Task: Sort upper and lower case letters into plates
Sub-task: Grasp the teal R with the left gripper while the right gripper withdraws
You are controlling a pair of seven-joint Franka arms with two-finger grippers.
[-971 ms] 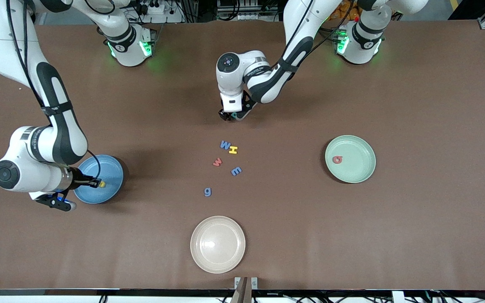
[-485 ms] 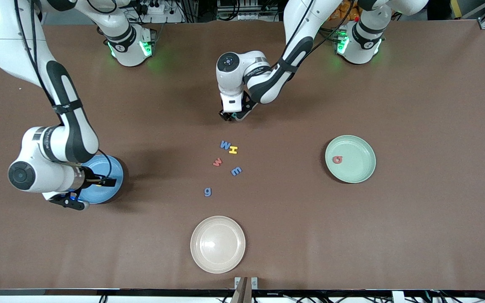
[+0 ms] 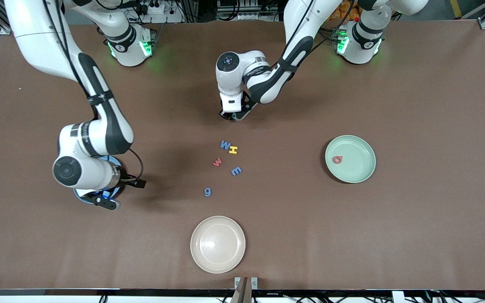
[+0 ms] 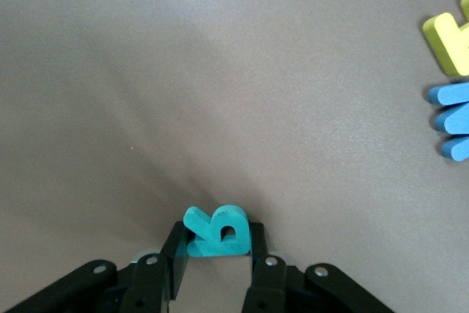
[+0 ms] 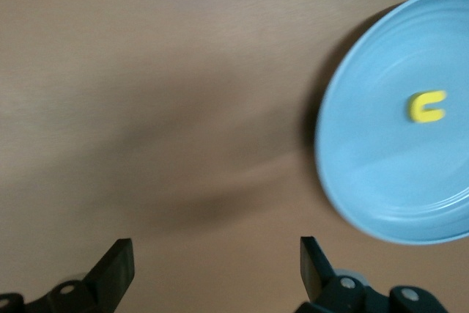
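Left hand [image 4: 217, 254] is down at the worktop [image 3: 394, 231], farther from the front camera than the letter cluster. Its fingers [image 4: 163, 273] are clamped on a teal letter [image 4: 218, 231], which lies flat between them with its long axis across the jaw gap.

Right hand [image 5: 212, 273] hangs over bare worktop beside the blue plate [image 5: 388, 174], jaws spread wide and gripping nothing. A yellow letter [image 5: 427, 106] lies flat in that plate, its open side pointing toward the rim.

Loose letters mid-worktop: blue W [image 3: 225, 145] touching yellow H [image 3: 233, 150], red w [image 3: 217, 162] and blue E [image 3: 236, 171] nearer the camera, blue g [image 3: 207, 192] nearest.

Green plate [image 3: 362, 172] sits toward the left arm's end and holds one red letter [image 3: 337, 159]. Beige plate [image 3: 209, 261] is nearest the camera.
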